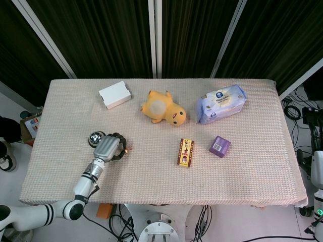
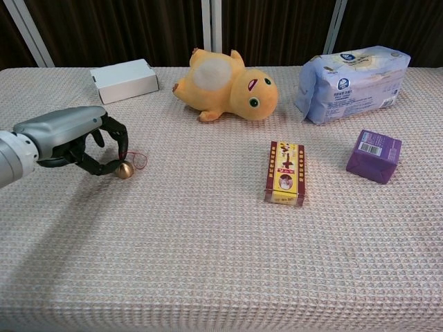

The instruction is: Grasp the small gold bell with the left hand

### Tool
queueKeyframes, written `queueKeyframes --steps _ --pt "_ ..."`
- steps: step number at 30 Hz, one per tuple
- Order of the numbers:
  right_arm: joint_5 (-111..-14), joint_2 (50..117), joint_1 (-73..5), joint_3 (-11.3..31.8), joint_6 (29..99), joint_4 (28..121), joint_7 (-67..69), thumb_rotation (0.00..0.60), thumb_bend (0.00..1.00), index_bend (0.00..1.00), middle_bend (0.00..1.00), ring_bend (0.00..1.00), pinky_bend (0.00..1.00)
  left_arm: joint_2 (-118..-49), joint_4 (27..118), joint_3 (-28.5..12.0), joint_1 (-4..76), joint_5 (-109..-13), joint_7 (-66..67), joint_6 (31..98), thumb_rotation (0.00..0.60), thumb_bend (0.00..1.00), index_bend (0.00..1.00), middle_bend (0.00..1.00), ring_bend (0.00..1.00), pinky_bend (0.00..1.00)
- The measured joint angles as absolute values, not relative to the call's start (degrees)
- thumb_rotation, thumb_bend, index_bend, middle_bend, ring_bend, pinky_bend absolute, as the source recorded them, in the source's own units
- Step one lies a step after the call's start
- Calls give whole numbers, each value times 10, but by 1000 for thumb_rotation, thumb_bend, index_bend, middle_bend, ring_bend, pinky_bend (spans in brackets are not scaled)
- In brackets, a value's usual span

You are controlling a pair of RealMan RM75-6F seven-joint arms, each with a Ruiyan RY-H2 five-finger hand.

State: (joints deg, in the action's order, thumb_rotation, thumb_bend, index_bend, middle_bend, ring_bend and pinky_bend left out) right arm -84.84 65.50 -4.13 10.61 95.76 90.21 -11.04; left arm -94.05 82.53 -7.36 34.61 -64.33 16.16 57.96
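A table under a beige woven cloth stands before dark curtains. Near its left edge, the left hand curls downward, its dark fingertips pinching the small gold bell on the cloth.

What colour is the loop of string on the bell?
Red. The string trails from the small gold bell at the left hand; clearest in the chest view.

This looks like a robotics lab: a worktop under a beige woven cloth stands before dark curtains, loose cables trail across the pale floor below, and equipment on wheels sits alongside.
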Motion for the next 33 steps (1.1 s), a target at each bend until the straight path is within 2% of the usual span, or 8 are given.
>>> queueKeyframes --steps 10,17,25,33 --pt "-849 655 -41 106 956 902 -112 600 290 0 0 0 0 -944 821 -74 347 -647 157 578 600 412 551 409 261 333" --pt "-847 655 -41 107 955 900 -110 600 291 0 0 0 0 -951 813 -78 346 -649 153 583 600 416 591 447 287 348" --pt "-848 657 -41 107 955 898 -109 600 291 0 0 0 0 -953 814 -81 344 -649 151 591 600 464 658 503 323 374" --pt "-850 656 -40 107 957 901 -109 600 292 0 0 0 0 -941 846 -90 339 -669 141 618 600 485 690 533 348 393"
